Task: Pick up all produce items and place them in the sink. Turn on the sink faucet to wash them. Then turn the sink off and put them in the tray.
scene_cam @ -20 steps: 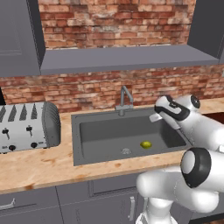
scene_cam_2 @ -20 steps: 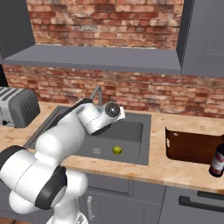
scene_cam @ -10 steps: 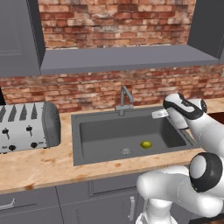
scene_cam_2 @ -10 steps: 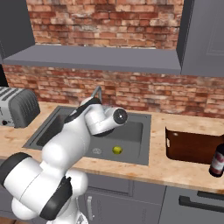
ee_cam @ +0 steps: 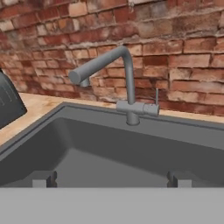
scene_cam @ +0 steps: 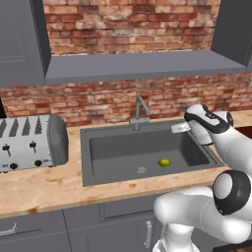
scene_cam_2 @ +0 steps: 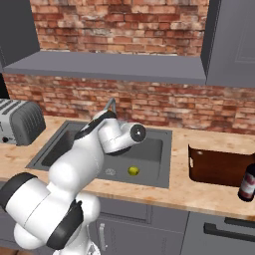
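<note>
A red brick wall backs the sink (scene_cam: 98, 147). The gripper (ee_cam: 112, 178), fingertips spread wide apart and empty, faces the faucet (ee_cam: 114, 78); the lime (scene_cam: 164, 162) lies below it (beside the drain (scene_cam: 141, 170)).

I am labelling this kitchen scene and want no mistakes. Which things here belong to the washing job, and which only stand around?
Part of the job:
- lime, lying in the sink
- faucet, behind the basin
- tray, on the counter right of the sink
- gripper, facing the faucet

Just standing around:
- toaster
- bottle, beside the tray
</note>
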